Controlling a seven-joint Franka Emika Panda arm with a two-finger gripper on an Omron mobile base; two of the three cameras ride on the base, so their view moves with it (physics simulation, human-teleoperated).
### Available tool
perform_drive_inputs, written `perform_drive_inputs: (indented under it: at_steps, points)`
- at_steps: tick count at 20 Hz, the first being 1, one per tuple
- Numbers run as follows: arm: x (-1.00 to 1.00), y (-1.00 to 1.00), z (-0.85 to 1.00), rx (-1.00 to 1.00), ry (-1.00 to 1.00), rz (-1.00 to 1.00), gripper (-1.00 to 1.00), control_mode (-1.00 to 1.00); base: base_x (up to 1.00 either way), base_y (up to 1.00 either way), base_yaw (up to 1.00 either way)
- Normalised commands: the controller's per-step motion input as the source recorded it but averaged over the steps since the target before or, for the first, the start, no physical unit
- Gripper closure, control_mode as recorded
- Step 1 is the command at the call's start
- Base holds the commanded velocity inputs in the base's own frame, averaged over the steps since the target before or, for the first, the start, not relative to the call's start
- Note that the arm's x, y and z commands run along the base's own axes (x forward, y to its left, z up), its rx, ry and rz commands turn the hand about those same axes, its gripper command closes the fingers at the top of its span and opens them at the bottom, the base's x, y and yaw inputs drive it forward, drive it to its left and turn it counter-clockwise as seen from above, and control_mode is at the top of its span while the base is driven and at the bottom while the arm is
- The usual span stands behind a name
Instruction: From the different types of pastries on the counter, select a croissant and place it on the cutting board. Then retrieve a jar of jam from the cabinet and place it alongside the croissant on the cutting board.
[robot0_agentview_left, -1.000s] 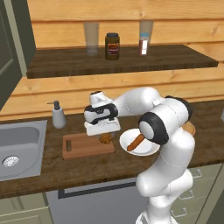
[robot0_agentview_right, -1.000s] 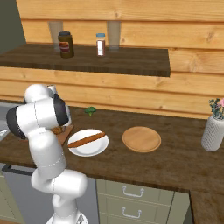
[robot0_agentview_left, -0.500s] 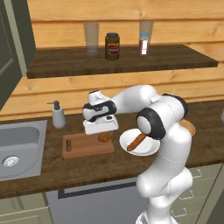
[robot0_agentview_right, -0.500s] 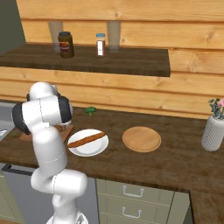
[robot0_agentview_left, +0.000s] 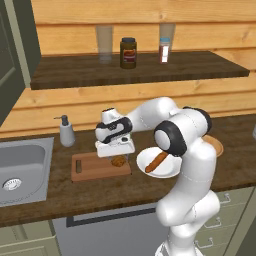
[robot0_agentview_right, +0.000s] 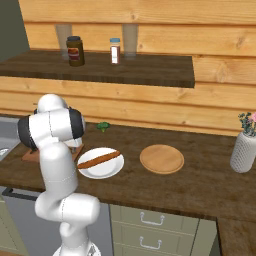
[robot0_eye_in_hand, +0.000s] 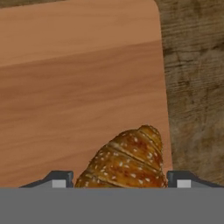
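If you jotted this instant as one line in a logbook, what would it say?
step: placing croissant | croissant: on cutting board near its edge | gripper: straddling croissant, grip unclear | jam: not yet fetched

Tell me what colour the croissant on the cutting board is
Golden-brown with pale speckles; the croissant shows best in the hand view, lying on the reddish-brown cutting board.

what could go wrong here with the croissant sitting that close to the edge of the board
The croissant lies near the cutting board's edge, right by the counter; a nudge as the gripper lifts away might roll it off. The fingertips stand close on either side, so a tilted retreat could drag it. The white plate with the stick pastry sits just beside the board and may get bumped.
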Motion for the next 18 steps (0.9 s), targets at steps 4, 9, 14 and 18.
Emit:
perform_drive_inputs:
  at_steps: [4, 9, 14, 18]
  points:
    - [0.00, 0.00, -0.32, 0.00, 0.00, 0.00, 1.00, -1.00, 0.00, 0.00, 0.00]
    - [0.00, 0.00, -0.47, 0.01, 0.00, 0.00, -1.00, -1.00, 0.00, 0.00, 0.00]
    - [0.00, 0.00, -0.05, 0.00, 0.00, 0.00, -1.00, -1.00, 0.00, 0.00, 0.00]
    - [0.00, 0.00, 0.00, 0.00, 0.00, 0.00, -1.00, -1.00, 0.00, 0.00, 0.00]
